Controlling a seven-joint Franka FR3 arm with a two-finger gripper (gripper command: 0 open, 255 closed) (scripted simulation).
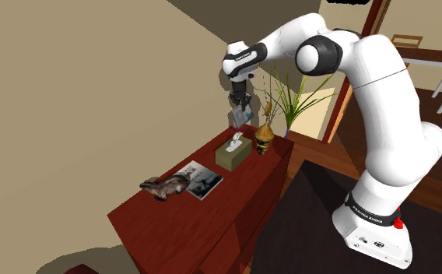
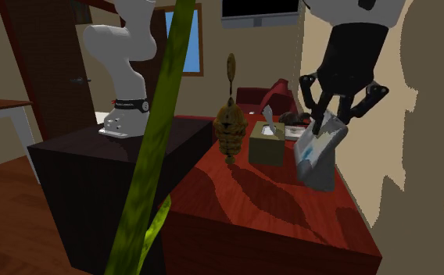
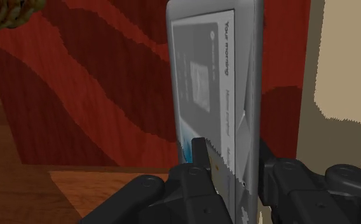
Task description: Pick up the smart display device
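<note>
Item: flat grey slab-like smart display device (image 3: 214, 83) with pale screen, upper centre of shoulder view, pinched face-to-back near one edge by black two-finger gripper (image 3: 236, 175) above dark red wooden cabinet (image 1: 138, 209); likely rigid, light, slick, breakable.

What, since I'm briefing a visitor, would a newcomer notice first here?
The black gripper holds a grey smart display in the air above the red-brown cabinet, beside the wall. In the second exterior view a green plant stalk cuts across the foreground; a tissue box stands on the cabinet.
</note>
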